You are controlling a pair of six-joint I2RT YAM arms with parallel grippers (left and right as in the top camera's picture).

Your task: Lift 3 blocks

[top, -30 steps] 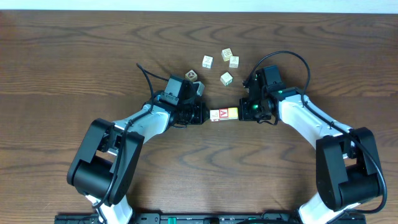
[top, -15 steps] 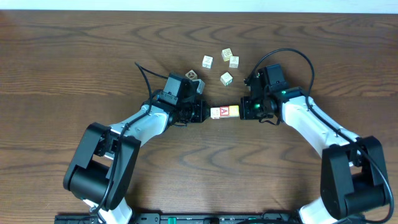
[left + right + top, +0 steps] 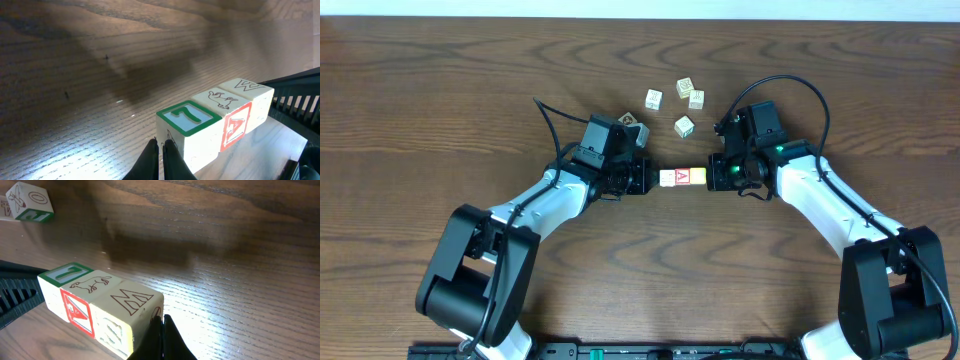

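Overhead: the row of three blocks (image 3: pixel 682 178) lies a little above the middle of the frame, end to end, faces touching, caught between the two arms. From frame left the order is cream block (image 3: pixel 666 179), red "A" block (image 3: pixel 682 177), pale yellow block (image 3: pixel 698 177).

Jaws of the left gripper (image 3: pixel 653 180): fully closed with nothing between them. The closed tips butt against the outer end of the cream block. In the left wrist view the two fingertips (image 3: pixel 149 162) meet at the bottom edge, against the near block, whose top has a green frame.

Jaws of the right gripper (image 3: pixel 710 178): likewise closed on nothing, tips pressed against the outer end of the pale yellow block. In the right wrist view the fingertips (image 3: pixel 170 342) touch the near block, which has a brown "M" on top.

So the row is held only by end pressure from both sides. In both wrist views its dark shadow falls on the counter (image 3: pixel 420 100) apart from the blocks, and the row appears to be off the wood.

Other items: a loose cube (image 3: pixel 684 126) above the row, with three more further up the frame. A brown-marked cube (image 3: pixel 628 121) sits just beside the left arm's wrist.
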